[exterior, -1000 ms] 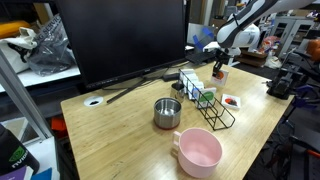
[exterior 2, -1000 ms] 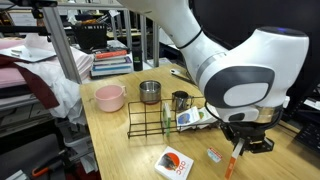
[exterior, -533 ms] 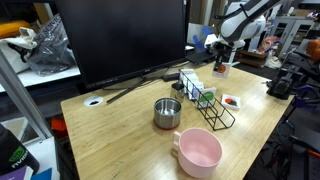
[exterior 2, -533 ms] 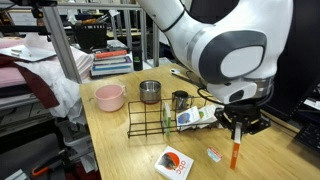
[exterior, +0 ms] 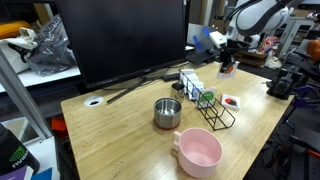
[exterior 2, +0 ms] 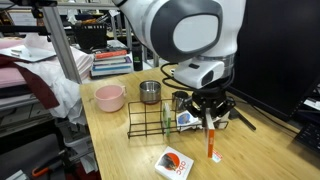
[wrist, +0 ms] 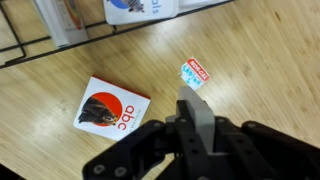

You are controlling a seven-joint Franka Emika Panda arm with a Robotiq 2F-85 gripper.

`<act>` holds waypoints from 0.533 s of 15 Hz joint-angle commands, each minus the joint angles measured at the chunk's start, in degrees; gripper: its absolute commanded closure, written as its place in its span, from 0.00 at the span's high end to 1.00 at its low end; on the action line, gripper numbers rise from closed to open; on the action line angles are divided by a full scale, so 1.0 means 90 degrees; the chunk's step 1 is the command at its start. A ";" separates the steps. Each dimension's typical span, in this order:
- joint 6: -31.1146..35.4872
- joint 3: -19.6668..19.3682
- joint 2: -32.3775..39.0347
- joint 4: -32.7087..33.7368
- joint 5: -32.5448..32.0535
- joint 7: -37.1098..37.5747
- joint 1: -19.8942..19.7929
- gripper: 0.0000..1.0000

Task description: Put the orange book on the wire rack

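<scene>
My gripper point(exterior 2: 210, 122) point(exterior: 226, 64) is shut on the orange book point(exterior 2: 211, 146), which hangs upright and edge-on below the fingers, clear of the table. In the wrist view the gripper point(wrist: 196, 128) clamps the book's pale edge point(wrist: 196, 110). The black wire rack point(exterior 2: 149, 123) point(exterior: 216, 108) stands on the wooden table, and the book hangs just off the end where a blue-and-white book point(exterior 2: 192, 118) point(exterior: 203, 95) leans. The rack's wires point(wrist: 60, 44) cross the top of the wrist view.
A white booklet with a red disc point(exterior 2: 172, 162) point(wrist: 112, 108) lies flat near the table edge. A small red-and-white thing point(wrist: 195, 72) point(exterior: 232, 100) lies under the gripper. A pink bowl point(exterior 2: 109, 97), steel cup point(exterior 2: 150, 92), dark mug point(exterior 2: 180, 100) and monitor point(exterior: 120, 40) stand nearby.
The arm has carried the orange book up and across the table towards the rack's end. The gripper has stayed shut on it throughout.
</scene>
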 commanded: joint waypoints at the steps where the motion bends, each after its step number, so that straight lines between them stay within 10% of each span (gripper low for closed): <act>1: -0.0043 0.0315 -0.0870 -0.0758 0.0309 -0.0828 -0.0148 0.04; 8: -0.0357 0.0856 -0.1767 -0.1529 0.1250 -0.2340 -0.0055 0.04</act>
